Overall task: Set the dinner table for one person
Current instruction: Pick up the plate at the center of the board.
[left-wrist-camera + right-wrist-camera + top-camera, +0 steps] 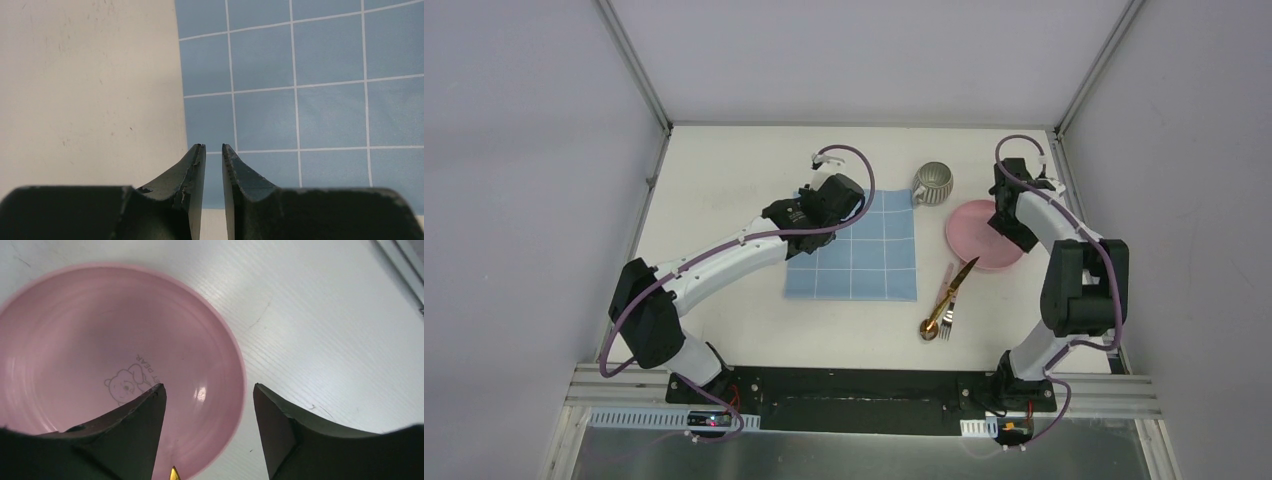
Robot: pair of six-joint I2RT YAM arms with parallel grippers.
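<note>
— Starting from the dinner table (pixel 724 180): a matte, off-white slab under everything. Where could this go wrong?

— At both of my grippers, I think. The left gripper (pixel 213 150) hangs over the edge of the thin, grid-lined blue cloth (pixel 300 75), its gap slim and empty; a pinch there could bunch the cloth. The right gripper (pixel 210 390) gapes wide over the rim of the glossy round pink plate (pixel 100 340). That smooth lip may slip and knock the gold knife (pixel 960 277).

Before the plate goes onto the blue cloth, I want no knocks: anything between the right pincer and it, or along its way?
Nothing visible. The right pincer straddles the rim of the pink plate; bare table separates it from the cloth. The mug and knife flank that gap; the left pincer hangs over the cloth.
</note>
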